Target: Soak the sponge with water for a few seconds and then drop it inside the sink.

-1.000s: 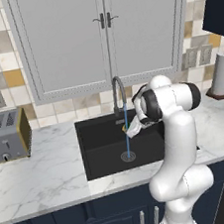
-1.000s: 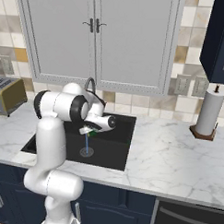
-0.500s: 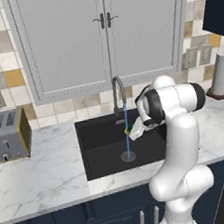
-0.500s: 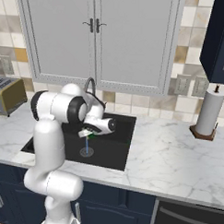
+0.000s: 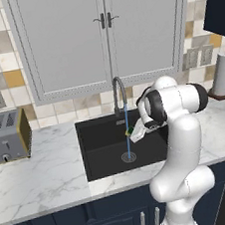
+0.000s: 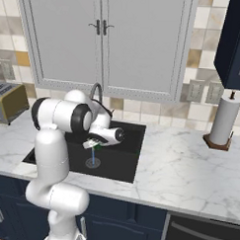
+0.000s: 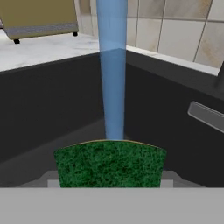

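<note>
Edged slightly lower and back from the stream over the last second, otherwise little changed between the earlier frames and now.

Left base view: gripper (image 5: 135, 133) clenched on the sponge (image 5: 130, 130), held above the black sink (image 5: 95, 137) right at the water (image 5: 126, 127) falling from the curved faucet (image 5: 116, 86) to the drain (image 5: 129, 157). Arm folded over itself, elbow high, forearm angled down and leftward into the basin; toaster (image 5: 7, 136) well apart on the marble surface (image 5: 43, 179).

Right base view: same grip seen from the other side, gripper (image 6: 91, 145) poking out under the forearm, sponge (image 6: 95, 141) beside the stream, paper towel roll (image 6: 224, 120) far off on the surface.

Hand view: green scouring face of the sponge (image 7: 109, 162) across the bottom, stream (image 7: 112, 70) landing on its far edge, sink wall (image 7: 52, 105) behind.

Likely light and soft, squashing under the jaws and growing heavier and slicker once wet; best pinched across the short sides, as seems the case here. Soaking apparently under way; drop not yet done.
</note>
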Controlling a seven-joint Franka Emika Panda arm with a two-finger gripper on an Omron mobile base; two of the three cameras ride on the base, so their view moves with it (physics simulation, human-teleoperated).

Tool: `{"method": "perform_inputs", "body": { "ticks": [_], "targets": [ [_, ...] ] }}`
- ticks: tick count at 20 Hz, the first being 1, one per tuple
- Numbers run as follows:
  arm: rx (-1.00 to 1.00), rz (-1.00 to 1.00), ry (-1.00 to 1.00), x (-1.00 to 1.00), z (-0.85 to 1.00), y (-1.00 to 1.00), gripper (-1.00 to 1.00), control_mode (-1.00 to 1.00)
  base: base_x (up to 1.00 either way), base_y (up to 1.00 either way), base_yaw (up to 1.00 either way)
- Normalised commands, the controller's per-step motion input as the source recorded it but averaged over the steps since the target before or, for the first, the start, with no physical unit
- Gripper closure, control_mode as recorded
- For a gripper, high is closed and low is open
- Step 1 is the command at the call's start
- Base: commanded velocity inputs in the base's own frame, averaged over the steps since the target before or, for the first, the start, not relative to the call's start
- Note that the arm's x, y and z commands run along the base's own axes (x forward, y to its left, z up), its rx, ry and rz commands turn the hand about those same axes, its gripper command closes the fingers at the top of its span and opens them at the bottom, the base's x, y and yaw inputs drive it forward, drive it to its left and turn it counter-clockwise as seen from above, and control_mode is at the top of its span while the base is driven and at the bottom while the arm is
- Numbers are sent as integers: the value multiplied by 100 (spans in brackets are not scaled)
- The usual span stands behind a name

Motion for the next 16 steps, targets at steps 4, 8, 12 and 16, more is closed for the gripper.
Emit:
{"method": "perform_inputs", "body": {
  "ticks": [4,8,12,16],
  "targets": [
    [0,0,0,30,0,0,100,-100,0,0,0],
    [0,0,0,6,0,0,100,-100,0,0,0],
    [0,0,0,0,0,0,100,-100,0,0,0],
    [0,0,0,-7,0,0,100,-100,0,0,0]
  ]
}}
